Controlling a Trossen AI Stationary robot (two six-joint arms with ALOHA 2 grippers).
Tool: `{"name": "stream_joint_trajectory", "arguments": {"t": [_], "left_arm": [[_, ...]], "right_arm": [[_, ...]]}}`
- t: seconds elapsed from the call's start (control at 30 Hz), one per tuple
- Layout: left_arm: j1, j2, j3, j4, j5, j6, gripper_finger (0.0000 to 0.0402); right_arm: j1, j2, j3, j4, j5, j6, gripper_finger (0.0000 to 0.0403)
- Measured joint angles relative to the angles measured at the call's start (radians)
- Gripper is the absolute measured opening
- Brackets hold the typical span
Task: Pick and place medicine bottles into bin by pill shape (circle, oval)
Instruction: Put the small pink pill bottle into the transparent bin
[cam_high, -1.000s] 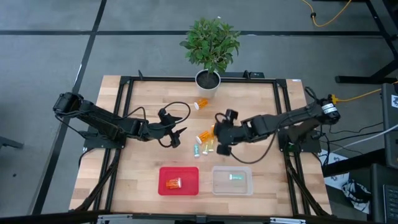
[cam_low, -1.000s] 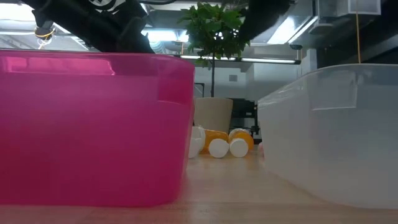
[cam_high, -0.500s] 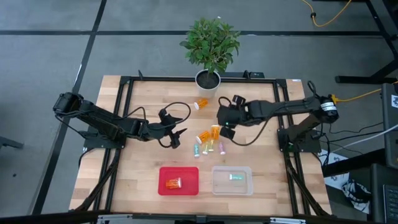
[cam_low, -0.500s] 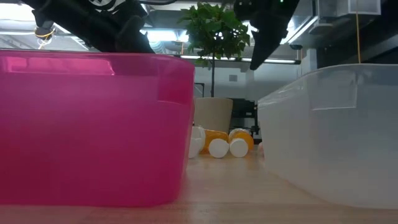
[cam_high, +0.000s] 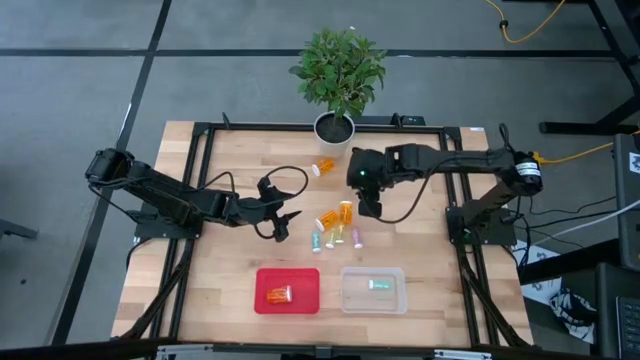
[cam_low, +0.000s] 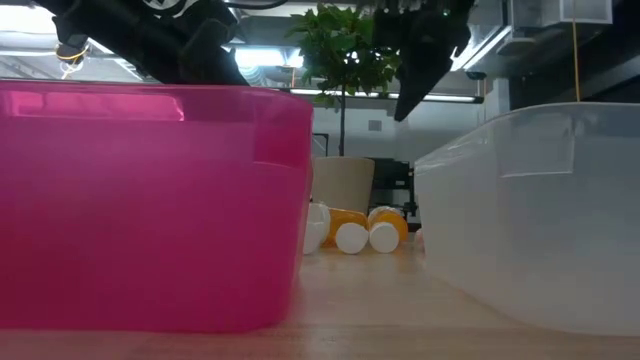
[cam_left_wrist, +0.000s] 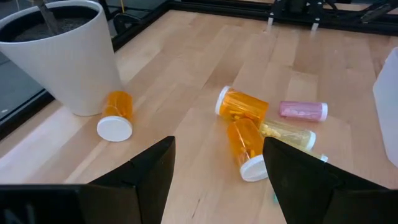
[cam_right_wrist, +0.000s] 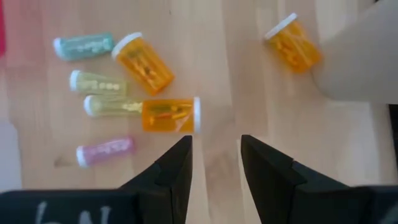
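Bottles (cam_high: 334, 227) lying flat, clustered mid-desk (cam_high: 230, 250), long axes mixed, partly hidden behind red bin (cam_low: 150, 200) in low view, right hand (cam_high: 368, 205) open above the cluster, left hand (cam_high: 285, 222) open beside it, both empty

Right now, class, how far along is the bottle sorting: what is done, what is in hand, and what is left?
Done: an orange bottle lies in the red bin and a teal one in the clear bin. In hand: nothing; the right end effector and left end effector are open above the table. Left: the cluster of six bottles and the lone orange bottle beside the plant pot.
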Motion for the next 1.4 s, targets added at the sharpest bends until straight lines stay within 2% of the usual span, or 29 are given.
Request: {"name": "stream_joint_trajectory", "arguments": {"t": [0.2, 0.33, 0.7, 1.07, 1.13, 1.27, 1.4], "left_arm": [[-0.001, 0.0, 0.0, -0.002, 0.0, 0.0, 0.0237], [0.0, 0.0, 0.0, -0.002, 0.0, 0.0, 0.0237], [0.0, 0.0, 0.0, -0.002, -0.003, -0.001, 0.0237], [0.0, 0.0, 0.0, -0.001, -0.004, -0.002, 0.0237], [0.0, 0.0, 0.0, -0.001, -0.005, -0.002, 0.0237], [0.0, 0.0, 0.0, -0.001, -0.004, -0.002, 0.0237], [0.0, 0.0, 0.0, -0.001, -0.004, -0.002, 0.0237]], "right_arm": [[-0.028, -0.002, -0.102, 0.011, -0.026, 0.021, 0.014], [-0.024, -0.001, -0.222, 0.069, -0.101, 0.167, 0.014], [0.083, -0.001, -0.375, 0.319, -0.106, 0.571, 0.014], [0.165, 0.0, -0.395, 0.381, -0.13, 0.572, 0.014], [0.17, 0.0, -0.394, 0.392, -0.131, 0.614, 0.014], [0.187, 0.0, -0.394, 0.392, -0.055, 0.738, 0.0144], [0.198, 0.0, -0.394, 0.419, 0.006, 0.824, 0.0169]]}}
